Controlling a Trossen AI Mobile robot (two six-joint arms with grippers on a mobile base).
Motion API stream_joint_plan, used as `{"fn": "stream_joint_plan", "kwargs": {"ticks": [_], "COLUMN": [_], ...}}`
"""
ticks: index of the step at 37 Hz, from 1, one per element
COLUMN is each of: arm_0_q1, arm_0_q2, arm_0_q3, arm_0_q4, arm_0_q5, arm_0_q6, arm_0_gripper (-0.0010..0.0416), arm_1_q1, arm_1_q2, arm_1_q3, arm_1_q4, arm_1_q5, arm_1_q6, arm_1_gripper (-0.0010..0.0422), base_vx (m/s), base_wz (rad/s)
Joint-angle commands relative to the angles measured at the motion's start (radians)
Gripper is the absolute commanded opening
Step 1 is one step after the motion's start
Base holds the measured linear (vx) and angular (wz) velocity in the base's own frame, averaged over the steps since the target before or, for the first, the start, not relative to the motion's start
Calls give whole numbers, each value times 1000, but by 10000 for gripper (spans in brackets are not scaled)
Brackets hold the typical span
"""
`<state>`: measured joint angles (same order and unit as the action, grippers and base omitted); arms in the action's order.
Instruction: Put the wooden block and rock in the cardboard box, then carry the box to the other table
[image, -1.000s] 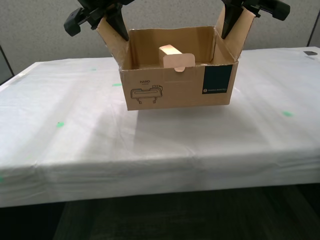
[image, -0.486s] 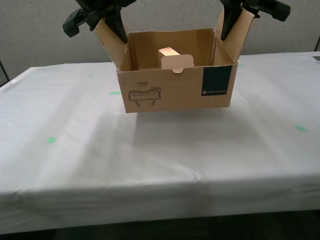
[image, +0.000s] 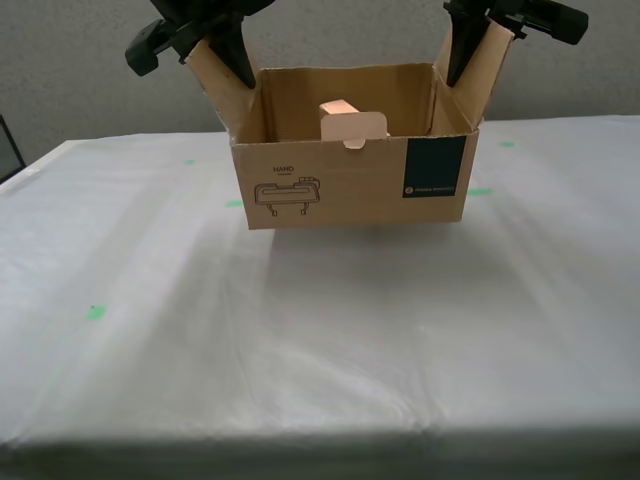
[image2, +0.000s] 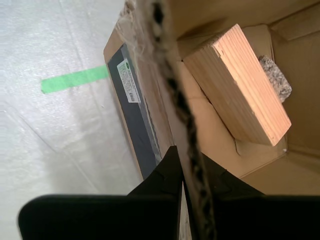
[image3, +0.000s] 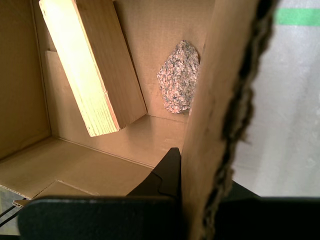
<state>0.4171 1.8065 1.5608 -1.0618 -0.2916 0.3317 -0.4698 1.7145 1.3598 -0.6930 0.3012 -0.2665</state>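
One cardboard box (image: 350, 185) hung, apparently just clear of the film-covered worktop (image: 300, 340), though contact was hard to rule out. It was held by its two raised side flaps: the first pincer (image3: 202, 172) was clamped tight on the flap at the exterior view's left, and the second pincer (image2: 189, 160) on the flap nearest the teal label. Inside lay one wooden block (image3: 90, 70), leaning on a wall, and one rock (image3: 178, 83) beside it. Lowering both arms evenly and level before letting go would probably keep the flaps from tearing.
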Motion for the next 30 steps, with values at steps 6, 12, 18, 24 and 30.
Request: {"fn": "stream_joint_plan", "kwargs": {"ticks": [6, 12, 18, 24, 30], "arm_0_q1": [3, 3, 2, 2, -14], "arm_0_q2": [-15, -31, -31, -31, -29], "arm_0_q3": [2, 8, 61, 138, 182], "arm_0_q4": [8, 10, 10, -3, -22], "arm_0_q5": [-29, -28, -28, -15, 64], "arm_0_q6": [38, 55, 56, 72, 86], "arm_0_gripper": [-1, 0, -1, -1, -1], "arm_1_q1": [-3, -2, -2, -3, -3], "arm_1_q2": [0, 0, 12, 57, 106], "arm_1_q3": [28, 60, 103, 162, 224], "arm_1_q4": [-19, -18, -18, -42, -51], "arm_1_q5": [30, 30, 30, 40, 41], "arm_1_q6": [58, 58, 58, 58, 63], "arm_1_gripper": [-1, -1, -1, -1, -1], "base_vx": [57, 12, 0, 0, 0], "base_wz": [85, 22, 0, 0, 0]}}
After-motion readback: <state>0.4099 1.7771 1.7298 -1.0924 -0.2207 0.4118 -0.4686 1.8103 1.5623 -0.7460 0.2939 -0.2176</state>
